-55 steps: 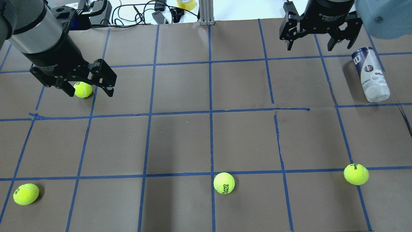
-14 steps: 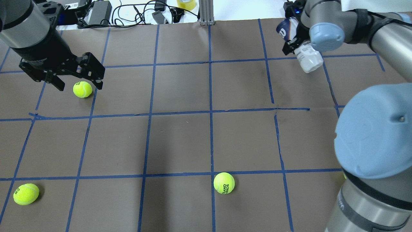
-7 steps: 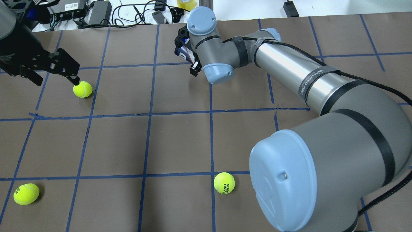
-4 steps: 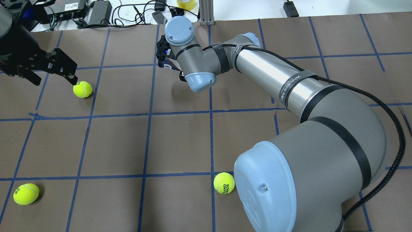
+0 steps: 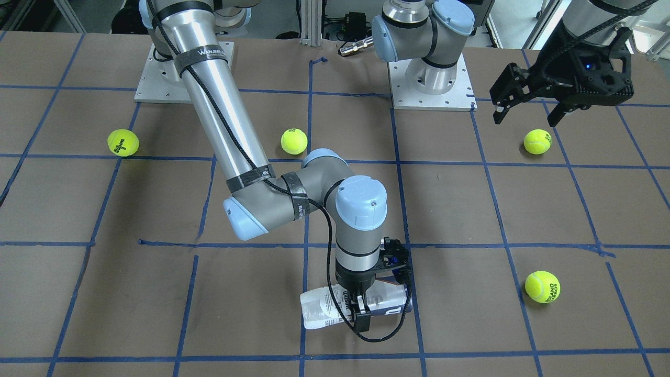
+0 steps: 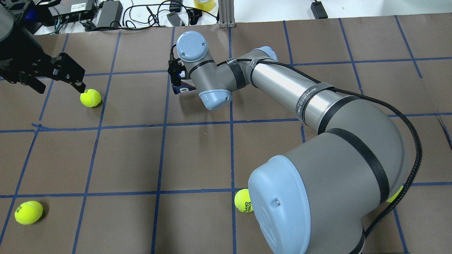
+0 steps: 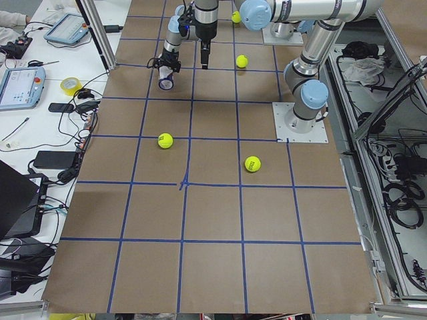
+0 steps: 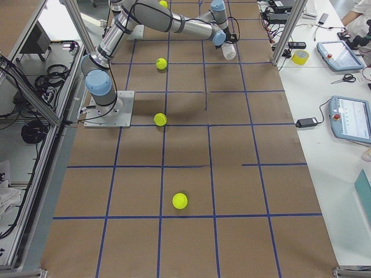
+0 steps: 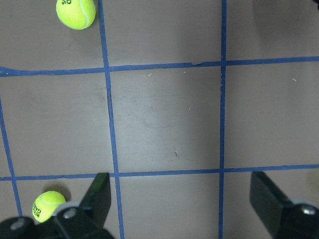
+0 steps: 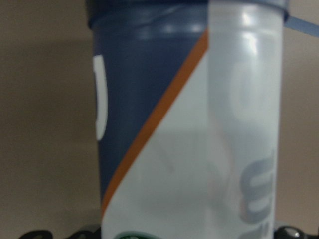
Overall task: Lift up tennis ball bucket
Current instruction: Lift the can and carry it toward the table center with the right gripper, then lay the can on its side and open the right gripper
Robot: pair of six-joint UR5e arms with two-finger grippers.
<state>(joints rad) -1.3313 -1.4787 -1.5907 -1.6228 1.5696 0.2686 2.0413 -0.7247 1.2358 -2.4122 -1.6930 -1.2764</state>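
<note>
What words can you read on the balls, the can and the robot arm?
"Wilson 3": right-end ball.
"ROLAND": far left ball; rest blurred.
"LAND", "RROS": half-hidden ball, behind the right arm.
"WANLEED": strap on that arm; rest unclear.
On the tennis ball bucket: print too blurred to read.

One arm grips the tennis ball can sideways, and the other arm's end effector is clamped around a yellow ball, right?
Not quite. The right end effector does grip the tennis ball can sideways, but the left end effector is open and holds nothing; the nearest tennis ball lies loose beside it. The left wrist view shows its fingers apart with nothing between them.
</note>
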